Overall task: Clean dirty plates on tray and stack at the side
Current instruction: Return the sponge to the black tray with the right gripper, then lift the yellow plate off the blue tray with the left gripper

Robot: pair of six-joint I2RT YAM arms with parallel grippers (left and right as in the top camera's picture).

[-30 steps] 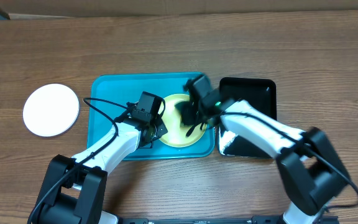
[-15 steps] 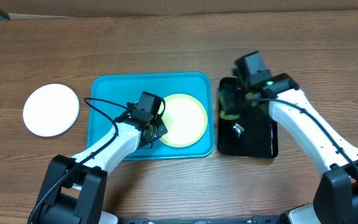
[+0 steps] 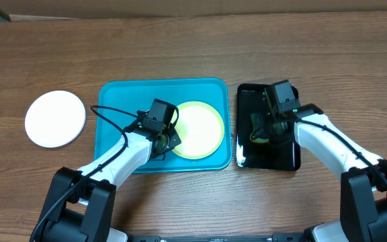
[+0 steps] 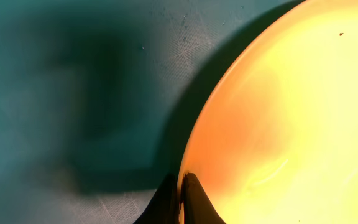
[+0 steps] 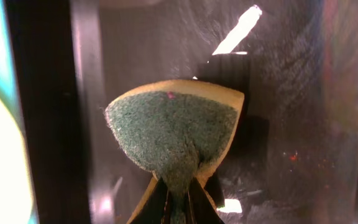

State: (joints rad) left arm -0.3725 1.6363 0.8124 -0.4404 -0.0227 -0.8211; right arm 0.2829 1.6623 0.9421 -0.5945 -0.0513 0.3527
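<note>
The yellow-green plate [image 3: 200,129] sits mid-frame in the turquoise tray [image 3: 119,101] and looks wiped. The left gripper [image 3: 168,140] is pinched tight on its left rim. The right gripper [image 3: 266,128] is clamped on the sponge [image 5: 173,130] over the black tray [image 3: 277,160]. A white plate [image 3: 55,118] is parked far left, so I'd guess stacking is what's left.

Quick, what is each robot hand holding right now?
Left gripper: closed, pinching the yellow-green plate by its rim.
Right gripper: closed, holding the sponge over the black tray.

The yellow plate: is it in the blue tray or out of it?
In. The yellow plate lies inside the blue tray, with tray rim showing all around it.
</note>
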